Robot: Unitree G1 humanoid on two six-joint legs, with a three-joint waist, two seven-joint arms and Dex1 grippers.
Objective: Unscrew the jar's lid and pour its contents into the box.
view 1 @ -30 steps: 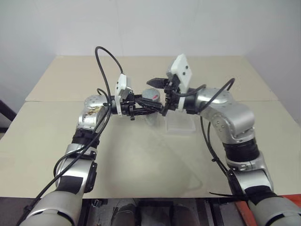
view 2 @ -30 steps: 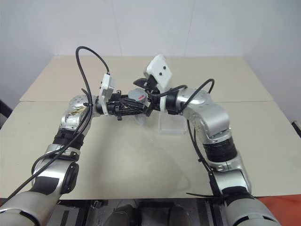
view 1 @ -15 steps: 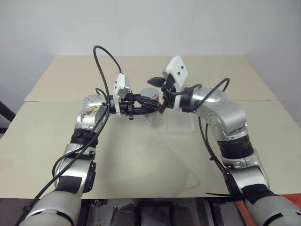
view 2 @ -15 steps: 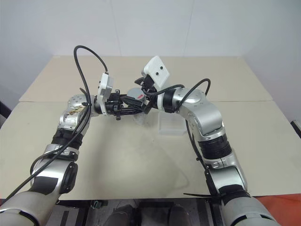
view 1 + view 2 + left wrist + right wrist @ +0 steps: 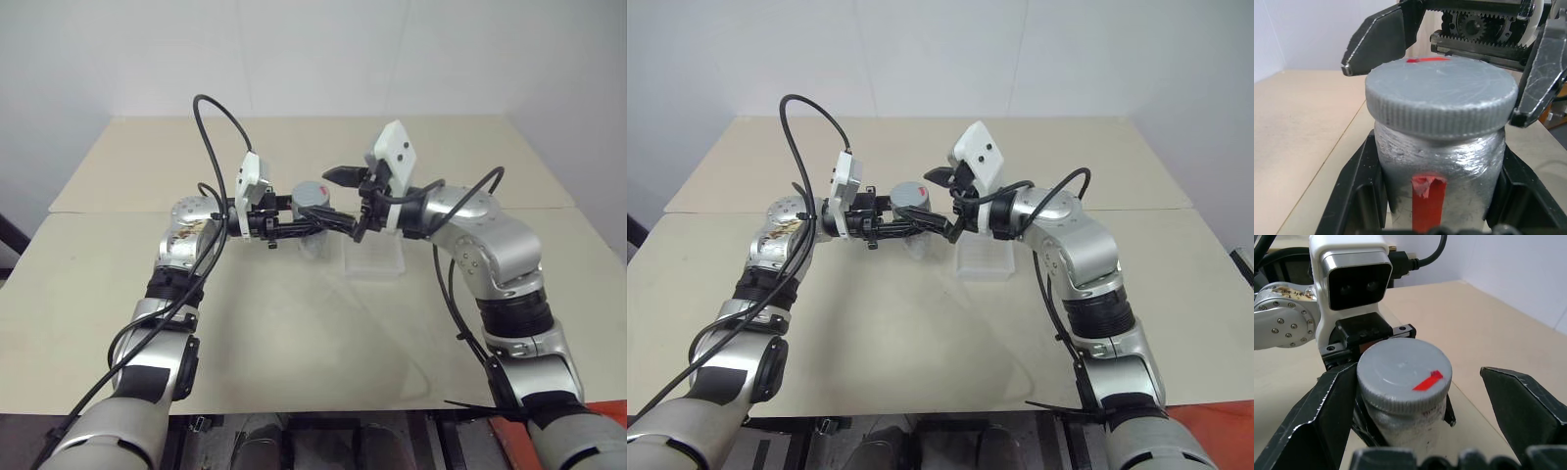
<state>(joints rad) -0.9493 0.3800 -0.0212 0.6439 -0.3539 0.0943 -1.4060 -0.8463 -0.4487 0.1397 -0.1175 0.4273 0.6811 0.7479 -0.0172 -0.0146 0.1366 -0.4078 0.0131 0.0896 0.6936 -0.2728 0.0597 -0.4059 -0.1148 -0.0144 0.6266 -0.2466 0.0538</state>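
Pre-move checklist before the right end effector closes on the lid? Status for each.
1. Jar clamped in the left end effector: ok, black fingers on both sides of it.
2. Lid seated on the jar: ok, not yet off.
3. Right end effector open: ok, fingers spread wider than the lid.
4. Lid between the right fingers: ok, one finger on each side, neither touching it.
5. Box ready on the table: ok, beside and below the jar.
6. Contents level inside the jar: cannot tell, the wall is not see-through here.
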